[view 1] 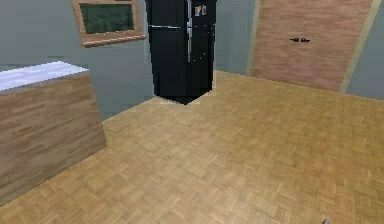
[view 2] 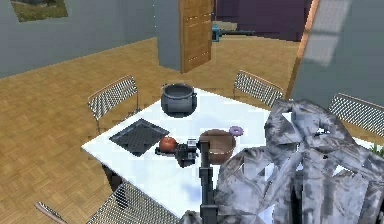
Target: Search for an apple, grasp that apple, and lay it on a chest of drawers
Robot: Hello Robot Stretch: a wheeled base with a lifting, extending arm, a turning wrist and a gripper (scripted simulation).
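A small red round thing [view 2: 167,144], apple-like in shape and colour, lies on the white table [view 2: 150,165] in the arm side view. My arm rises as a dark bar from the bottom edge. Its gripper [view 2: 188,152] stands just right of the red thing, above the tabletop. Whether the gripper touches the red thing or holds anything cannot be told. A brown bowl [view 2: 218,146] stands right behind the gripper.
The table also bears a dark pot [view 2: 178,98], a flat dark mat [view 2: 140,136] and a big crumpled grey-white heap [view 2: 290,160]. Wire chairs [view 2: 112,97] ring it. Ahead stand a black fridge [view 1: 183,48], a wooden door [view 1: 300,42] and a white-topped counter [view 1: 40,120]; parquet lies between.
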